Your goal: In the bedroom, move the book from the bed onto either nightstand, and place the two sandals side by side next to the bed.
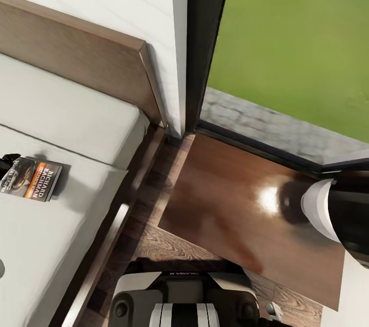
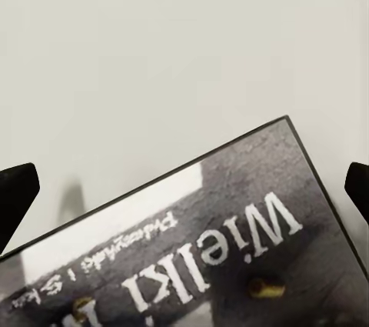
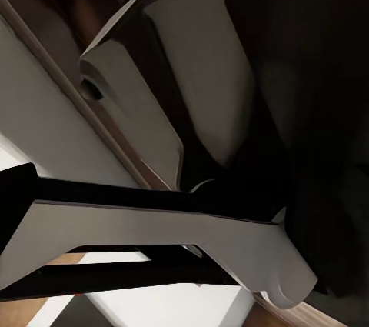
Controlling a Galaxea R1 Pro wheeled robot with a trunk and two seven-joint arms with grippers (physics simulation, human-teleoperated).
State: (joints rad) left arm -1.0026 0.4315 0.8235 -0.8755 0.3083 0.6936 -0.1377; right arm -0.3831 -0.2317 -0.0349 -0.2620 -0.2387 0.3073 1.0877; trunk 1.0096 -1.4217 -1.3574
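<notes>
Off-white mattress of the bed [image 1: 56, 111] at left, dark wood headboard behind; book [image 1: 32, 179] lying flat on it near the left edge of the head view, orange band and white lettering readable

Glossy dark-brown nightstand [image 1: 241, 204] to the right of the bed, under the dark-framed window, grass beyond; top bare apart from a glare spot and the shadow of the right forearm

Step in hand, as judged: book leg of the task, pick-up stage. Not yet lifted, not yet gripped. Sandals not dealt with in these frames

Left gripper [image 2: 184, 188] seen from the left wrist camera: two dark fingertips [image 2: 15, 188] spread wide, one at each side of the frame, book cover [image 2: 215, 250] lying between and beyond them. Jaws apart, nothing held; no contact with the cover discernible, though too close in to be sure

Right gripper: wrist view taken up by white and dark robot body panels at close range, fingers not made out; open or closed, cannot tell. White forearm hanging over the right end of the nightstand in the head view

Next move, as judged: lower the left claw so the fingers straddle a book edge, close on the thin cover, lift, then carry right across the gap to the nightstand top. Thin flat book on soft mattress; likely awkward to get a finger under
</notes>
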